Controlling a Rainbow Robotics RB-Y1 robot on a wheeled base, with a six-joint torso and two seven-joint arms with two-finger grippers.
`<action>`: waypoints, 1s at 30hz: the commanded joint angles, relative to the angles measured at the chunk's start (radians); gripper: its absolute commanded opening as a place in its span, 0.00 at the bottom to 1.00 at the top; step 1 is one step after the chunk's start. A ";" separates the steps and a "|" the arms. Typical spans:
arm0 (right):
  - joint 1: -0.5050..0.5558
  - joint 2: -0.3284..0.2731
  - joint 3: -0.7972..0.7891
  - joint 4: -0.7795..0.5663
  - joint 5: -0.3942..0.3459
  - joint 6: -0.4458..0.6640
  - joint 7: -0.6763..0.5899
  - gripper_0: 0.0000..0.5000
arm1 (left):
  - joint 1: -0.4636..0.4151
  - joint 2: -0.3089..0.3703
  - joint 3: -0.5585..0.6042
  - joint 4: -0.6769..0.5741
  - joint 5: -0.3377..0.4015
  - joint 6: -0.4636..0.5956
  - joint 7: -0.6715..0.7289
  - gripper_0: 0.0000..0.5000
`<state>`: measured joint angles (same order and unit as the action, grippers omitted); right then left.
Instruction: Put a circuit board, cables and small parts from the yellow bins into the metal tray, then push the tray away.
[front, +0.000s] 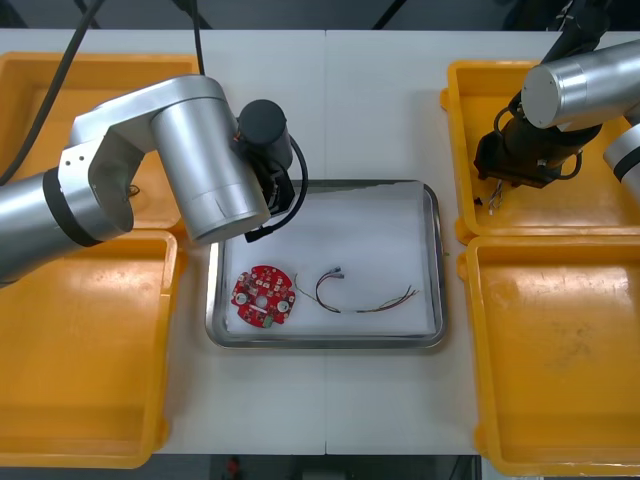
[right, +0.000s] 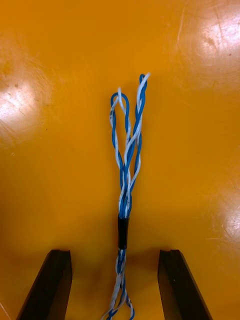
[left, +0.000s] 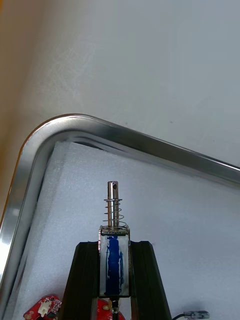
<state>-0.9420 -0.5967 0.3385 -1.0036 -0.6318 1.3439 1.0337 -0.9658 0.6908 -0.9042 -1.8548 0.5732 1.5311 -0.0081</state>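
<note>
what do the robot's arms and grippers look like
The left arm and right arm are thick, round, silver-grey tubes, black at the wrists, with black cables looping there. The left gripper, over the metal tray, and the right gripper, over a yellow bin, each have two flat, matte black fingers.

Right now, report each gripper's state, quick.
Left gripper: shut on the small metal part, over the tray.
Right gripper: open, astride the blue and white cable.
</note>
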 joint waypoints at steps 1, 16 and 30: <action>-0.018 -0.006 0.017 -0.009 -0.012 -0.022 0.014 1.00 | 0.019 -0.028 -0.033 -0.011 -0.041 0.007 0.054 0.00; -0.014 -0.012 0.017 -0.010 -0.025 -0.023 0.019 0.00 | 0.019 -0.071 -0.107 0.094 -0.121 -0.068 0.053 0.00; -0.017 -0.112 -0.079 -0.082 -0.057 0.061 0.379 0.00 | 0.019 -0.074 -0.156 0.097 -0.131 -0.072 0.057 0.03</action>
<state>-0.9419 -0.6489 0.3215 -1.0244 -0.6755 1.3658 1.3840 -0.9513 0.6361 -1.0432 -1.7507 0.4543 1.4691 -0.0080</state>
